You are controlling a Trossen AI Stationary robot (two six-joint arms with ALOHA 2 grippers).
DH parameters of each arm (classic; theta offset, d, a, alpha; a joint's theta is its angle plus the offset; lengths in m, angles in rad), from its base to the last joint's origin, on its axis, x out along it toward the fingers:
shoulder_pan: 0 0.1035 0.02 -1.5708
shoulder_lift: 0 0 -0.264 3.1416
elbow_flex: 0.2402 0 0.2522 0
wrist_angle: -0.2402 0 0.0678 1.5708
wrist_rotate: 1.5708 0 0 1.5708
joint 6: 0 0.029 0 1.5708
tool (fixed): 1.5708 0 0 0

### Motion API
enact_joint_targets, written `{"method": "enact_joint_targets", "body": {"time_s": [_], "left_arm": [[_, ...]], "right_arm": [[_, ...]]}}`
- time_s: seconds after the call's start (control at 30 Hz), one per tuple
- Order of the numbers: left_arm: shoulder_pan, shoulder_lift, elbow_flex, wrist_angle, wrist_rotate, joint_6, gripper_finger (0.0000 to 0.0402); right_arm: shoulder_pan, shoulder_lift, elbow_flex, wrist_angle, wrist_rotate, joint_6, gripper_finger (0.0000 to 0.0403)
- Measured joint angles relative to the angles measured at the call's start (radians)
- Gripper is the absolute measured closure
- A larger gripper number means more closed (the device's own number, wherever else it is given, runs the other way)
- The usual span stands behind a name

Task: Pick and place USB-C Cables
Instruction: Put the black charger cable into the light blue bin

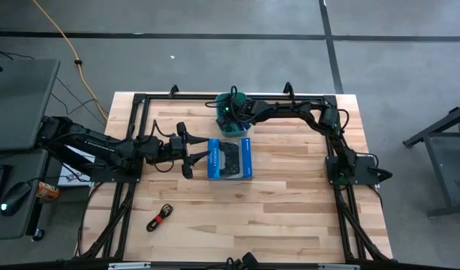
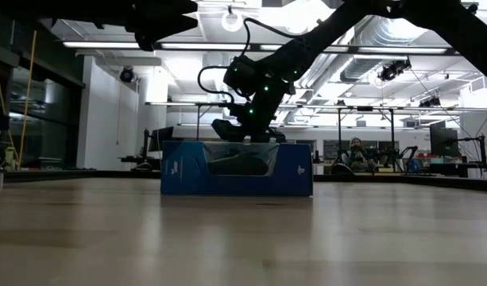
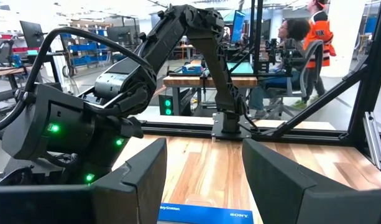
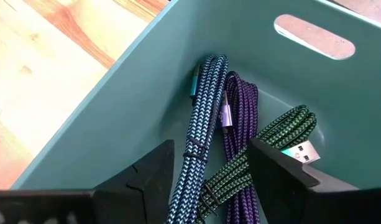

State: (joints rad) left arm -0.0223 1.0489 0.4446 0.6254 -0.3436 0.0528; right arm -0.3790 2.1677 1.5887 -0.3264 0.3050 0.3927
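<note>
Teal bin (image 4: 115, 106) at tabletop (image 1: 290, 217) 12 o'clock holds blue (image 4: 199, 124), purple (image 4: 237, 124), green (image 4: 271, 140) cable bundles | right tool (image 4: 209, 180) inside, fingers parted, empty | left tool (image 3: 202, 180) part open beside blue box (image 1: 230, 160) | high view alone — black-red cable (image 1: 160, 217) at 7 o'clock.

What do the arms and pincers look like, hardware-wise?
Both arms are dark, matte, jointed links with black cables looped along them. The right arm's wrist housing carries small green indicator lights. The left pincer and right pincer each have two broad, angular dark fingers of plain plastic-looking material. White lettering visible on the left arm.
</note>
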Motion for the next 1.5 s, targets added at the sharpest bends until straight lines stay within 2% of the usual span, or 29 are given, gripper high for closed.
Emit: {"method": "enact_joint_targets", "body": {"time_s": [0.43,0.83,0.97,1.27,1.5], "left_arm": [[0.0,0.0,0.0,0.0,0.0,0.0,0.0213],[0.0,0.0,0.0,-0.006,0.0,0.002,0.0213],[0.0,0.0,0.0,-0.008,0.0,0.003,0.0213],[-0.011,0.0,0.0,-0.087,-0.007,-0.015,0.0213],[-0.011,-0.004,0.0,-0.116,-0.009,-0.016,0.0213]], "right_arm": [[0.001,-0.013,-0.001,-0.013,-0.002,-0.074,0.021],[0.033,-0.137,-0.001,-0.111,-0.002,-0.14,0.021],[0.072,-0.195,-0.001,-0.191,0.011,-0.187,0.021],[0.191,-0.249,-0.001,-0.502,0.029,-0.237,0.021],[0.294,-0.269,-0.001,-0.615,0.043,-0.244,0.021]]}}
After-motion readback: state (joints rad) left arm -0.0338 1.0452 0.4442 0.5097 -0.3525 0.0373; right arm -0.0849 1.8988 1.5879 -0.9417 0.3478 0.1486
